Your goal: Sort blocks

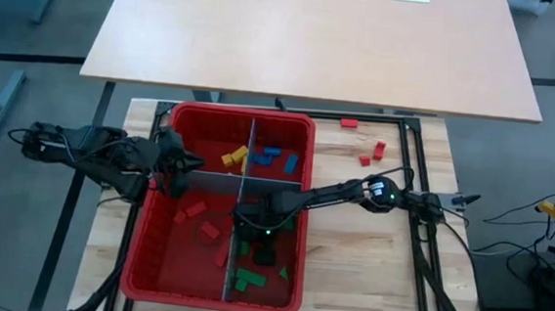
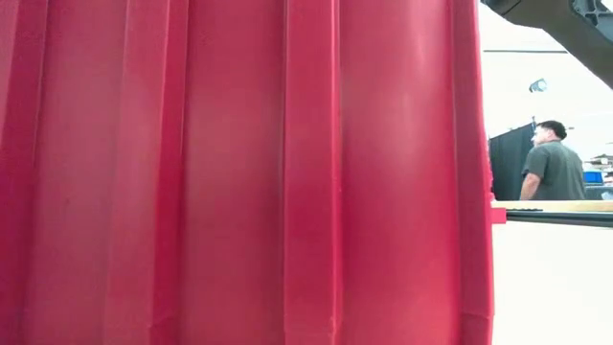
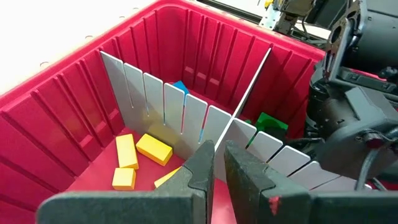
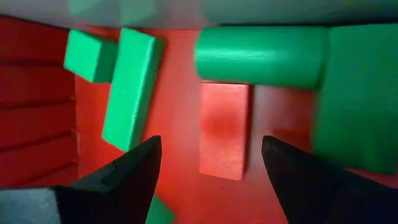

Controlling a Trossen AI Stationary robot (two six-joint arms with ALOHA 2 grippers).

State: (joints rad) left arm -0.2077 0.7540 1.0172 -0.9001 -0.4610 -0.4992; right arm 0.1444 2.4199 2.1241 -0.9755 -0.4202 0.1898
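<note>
From above, a red bin (image 1: 213, 269) is sitting on a wooden table (image 1: 367, 270), split into four compartments by grey dividers (image 1: 241, 180). Yellow blocks (image 1: 234, 156) and blue blocks (image 1: 279, 158) are lying in the two far compartments, red blocks (image 1: 202, 219) in the near left one, and green blocks (image 1: 249, 279) in the near right one. A few more red blocks (image 1: 368, 154) are lying loose on the table to the right of the bin. The right gripper (image 1: 256, 225) is reaching down into the near right compartment among the green blocks. The left gripper (image 1: 181, 168) is hovering at the bin's left rim, near the cross divider.

From table height, the bin's ribbed red wall (image 2: 239, 172) is filling most of the picture, and a person (image 2: 550, 163) is standing in the room beyond.

From the left wrist, the left gripper (image 3: 219, 163) is holding its fingers nearly together with only a thin gap and nothing between them, above the compartment with the yellow blocks (image 3: 138, 158).

From the right wrist, the right gripper (image 4: 210, 163) is spreading its fingers wide on either side of a red block (image 4: 224, 129) lying on the bin floor, not touching it. Green blocks (image 4: 132, 87) are lying just beside it, including a green cylinder (image 4: 261, 56).
</note>
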